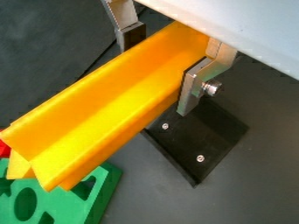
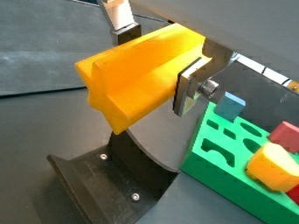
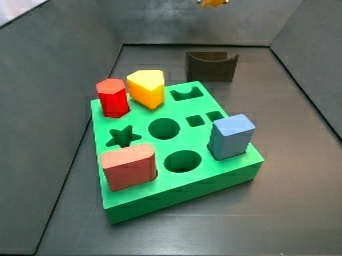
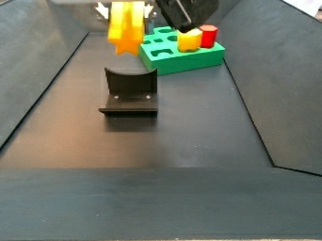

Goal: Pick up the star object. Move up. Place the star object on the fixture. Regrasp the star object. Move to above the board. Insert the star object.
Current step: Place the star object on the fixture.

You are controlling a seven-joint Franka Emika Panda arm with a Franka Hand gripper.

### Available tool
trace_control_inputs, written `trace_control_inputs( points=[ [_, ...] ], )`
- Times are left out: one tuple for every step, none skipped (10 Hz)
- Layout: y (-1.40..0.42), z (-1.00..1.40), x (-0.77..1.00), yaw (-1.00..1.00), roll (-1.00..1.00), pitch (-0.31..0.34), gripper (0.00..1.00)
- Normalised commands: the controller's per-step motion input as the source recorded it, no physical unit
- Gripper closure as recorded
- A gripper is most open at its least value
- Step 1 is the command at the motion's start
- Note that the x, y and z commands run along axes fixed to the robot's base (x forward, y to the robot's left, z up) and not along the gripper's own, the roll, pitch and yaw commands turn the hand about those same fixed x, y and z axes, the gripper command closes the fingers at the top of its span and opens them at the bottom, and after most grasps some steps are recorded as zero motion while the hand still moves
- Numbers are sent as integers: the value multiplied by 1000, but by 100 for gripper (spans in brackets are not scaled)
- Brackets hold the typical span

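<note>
Ridged orange-yellow plastic star object (image 1: 111,109) is being held clamped by the gripper (image 1: 170,54). It is being suspended above the dark L-shaped fixture (image 4: 128,90) on the dark grey floor (image 4: 151,198), near the green board (image 3: 174,150).

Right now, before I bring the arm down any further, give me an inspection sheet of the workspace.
Surface: dark floor, bare in front of the fixture.
Star: orange-yellow star, held in the air above the fixture, not touching it.
Fixture: fixture on the floor, its notch empty.
Board: green board; star hole open.
Clutter: red hexagon block, yellow wedge, blue block and red block stand in the board.
Gripper: gripper above the fixture, fingers clamped on the star's sides.
Cables: nothing seen.
Surroundings: dark walls enclose the floor.
</note>
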Motion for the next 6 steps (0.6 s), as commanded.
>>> trace_control_inputs(
  points=[
    [69,-1000,111,-140,-1000,38,100],
    [76,-1000,118,-149,-1000,52,100],
    [77,-1000,129,-152,-1000,65,100],
    [84,-1000,136,-161,-1000,71,100],
    [91,-1000,146,-172,-943,66,100],
    [98,-1000,156,-164,-779,52,100]
  ],
)
